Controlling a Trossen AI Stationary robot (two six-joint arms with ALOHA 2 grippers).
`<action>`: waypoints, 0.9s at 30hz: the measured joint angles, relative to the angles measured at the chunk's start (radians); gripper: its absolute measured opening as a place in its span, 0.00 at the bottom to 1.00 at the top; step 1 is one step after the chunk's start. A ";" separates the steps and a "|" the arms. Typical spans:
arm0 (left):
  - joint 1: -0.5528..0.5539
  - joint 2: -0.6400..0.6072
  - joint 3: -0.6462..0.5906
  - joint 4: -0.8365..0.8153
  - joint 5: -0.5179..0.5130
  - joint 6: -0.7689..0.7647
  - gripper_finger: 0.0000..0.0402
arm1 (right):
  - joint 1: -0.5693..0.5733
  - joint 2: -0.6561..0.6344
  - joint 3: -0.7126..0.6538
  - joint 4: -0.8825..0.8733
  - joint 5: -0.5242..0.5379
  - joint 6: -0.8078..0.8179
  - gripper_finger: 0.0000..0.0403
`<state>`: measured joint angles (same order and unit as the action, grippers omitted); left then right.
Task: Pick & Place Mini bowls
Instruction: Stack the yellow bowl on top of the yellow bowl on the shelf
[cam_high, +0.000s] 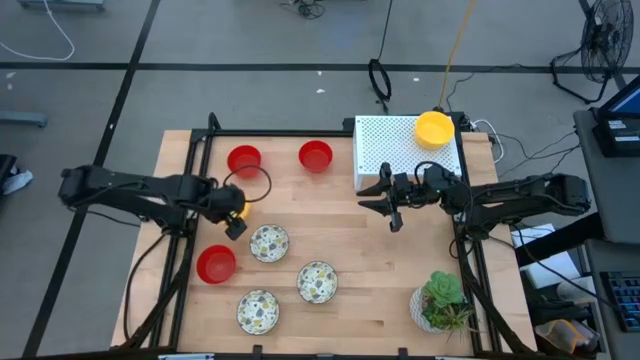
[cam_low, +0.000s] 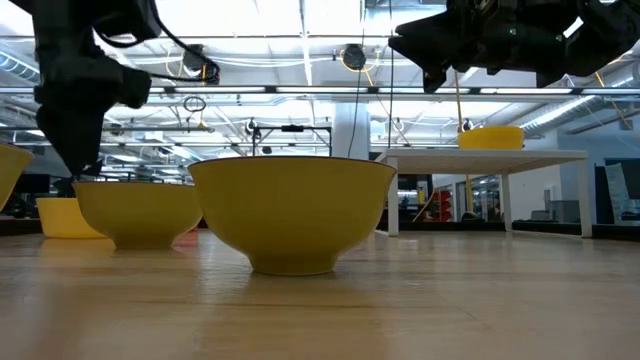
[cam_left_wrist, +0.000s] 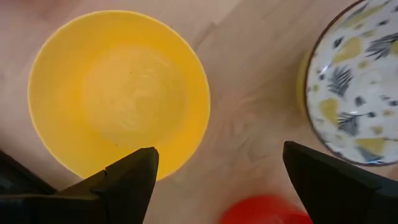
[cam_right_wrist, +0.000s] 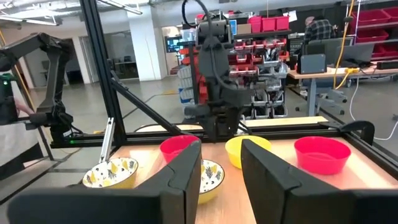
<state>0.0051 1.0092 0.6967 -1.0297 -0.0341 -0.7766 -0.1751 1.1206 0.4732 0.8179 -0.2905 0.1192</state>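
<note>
Overhead, left gripper (cam_high: 236, 214) hangs jaws wide over a yellow mini bowl (cam_high: 240, 207) on the counter (cam_high: 340, 240); right gripper (cam_high: 385, 207) is raised beside the white rack (cam_high: 400, 150), empty; wrist view shows its jaws slightly parted.

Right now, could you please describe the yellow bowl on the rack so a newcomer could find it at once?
Find the white perforated rack at the table's far right. The yellow bowl sits on its far right corner. It alone is raised off the wood; the other yellow bowl lies under the left arm's open jaws.
</note>
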 joint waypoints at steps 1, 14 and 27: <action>0.000 0.017 0.000 0.001 -0.001 0.012 0.87 | 0.000 0.000 0.000 0.001 0.000 0.000 0.25; 0.000 0.282 -0.002 0.010 -0.013 0.160 0.87 | 0.000 0.000 0.000 -0.001 0.000 0.000 0.25; 0.000 0.339 -0.002 0.011 0.000 0.130 0.16 | 0.000 0.000 0.000 -0.001 0.000 0.000 0.25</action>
<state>0.0051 1.3487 0.6952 -1.0187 -0.0345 -0.6469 -0.1751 1.1206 0.4732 0.8169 -0.2905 0.1188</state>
